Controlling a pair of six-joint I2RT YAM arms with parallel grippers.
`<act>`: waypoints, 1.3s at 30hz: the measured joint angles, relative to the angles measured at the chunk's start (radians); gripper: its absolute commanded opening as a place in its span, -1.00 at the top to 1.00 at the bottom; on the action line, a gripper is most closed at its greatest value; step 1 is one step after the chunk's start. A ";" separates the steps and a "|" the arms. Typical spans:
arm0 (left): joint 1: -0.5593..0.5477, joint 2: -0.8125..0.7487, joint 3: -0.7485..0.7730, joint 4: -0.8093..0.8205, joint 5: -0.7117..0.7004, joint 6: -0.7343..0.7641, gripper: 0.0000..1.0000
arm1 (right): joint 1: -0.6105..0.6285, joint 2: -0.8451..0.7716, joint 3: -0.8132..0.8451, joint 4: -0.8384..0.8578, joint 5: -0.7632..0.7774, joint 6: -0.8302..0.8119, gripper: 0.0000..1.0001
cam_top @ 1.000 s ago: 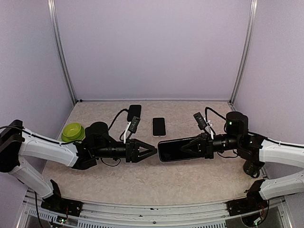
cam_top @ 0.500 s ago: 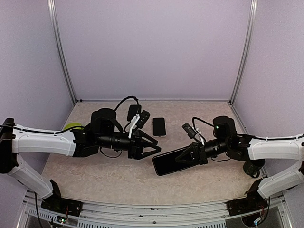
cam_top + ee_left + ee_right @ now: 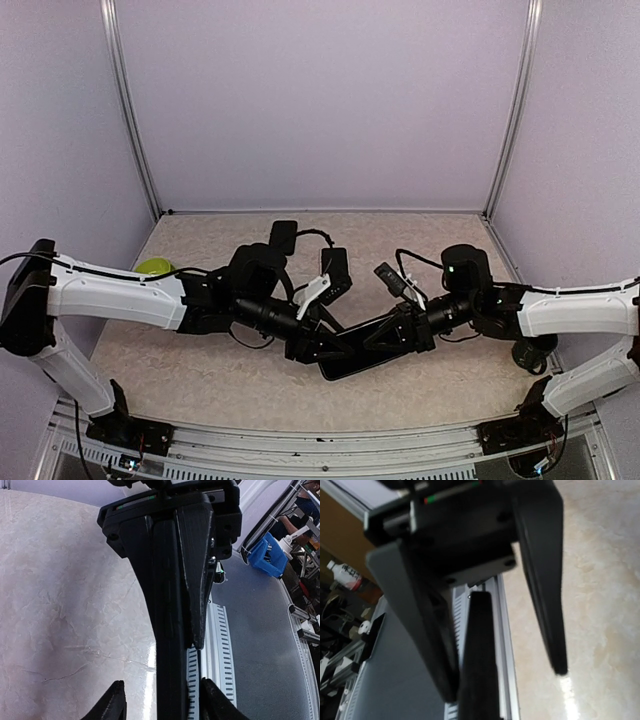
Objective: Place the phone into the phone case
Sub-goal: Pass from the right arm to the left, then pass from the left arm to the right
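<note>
A flat glossy black slab (image 3: pixel 352 358), which I take for the phone, hangs above the table's middle with my right gripper (image 3: pixel 388 338) shut on its right end. My left gripper (image 3: pixel 318 350) stands open around the slab's left end. In the left wrist view the slab's edge (image 3: pixel 170 645) runs between my fingertips (image 3: pixel 116 702) with a gap on each side, and my left gripper (image 3: pixel 164 702) does not pinch it. Behind, a dark rectangle with a pale rim (image 3: pixel 336 262) and a black one (image 3: pixel 284 234) lie flat. I cannot tell which is the phone case.
A green bowl (image 3: pixel 150 266) sits at the left, half hidden by the left arm. The metal rail (image 3: pixel 216 645) of the table's front edge runs just under the slab. Purple walls close off the back and both sides.
The left arm has swung right and forward, bringing its open jaws around the slab's left end. The right arm has shifted left and tipped the slab's free end toward the front edge.
</note>
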 measured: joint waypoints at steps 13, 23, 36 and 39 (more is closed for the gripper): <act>0.001 0.023 0.016 -0.027 0.072 -0.041 1.00 | 0.013 0.010 0.010 -0.023 0.024 -0.132 0.51; 0.032 0.019 -0.089 0.120 0.040 -0.112 1.00 | 0.011 -0.065 0.014 -0.031 0.129 -0.086 -0.61; 0.076 -0.100 -0.394 0.713 -0.228 -0.504 1.00 | -0.051 -0.214 -0.092 0.119 0.335 0.069 -0.66; 0.067 -0.095 -0.443 0.860 -0.314 -0.582 1.00 | -0.051 -0.211 -0.135 0.200 0.343 0.135 -0.65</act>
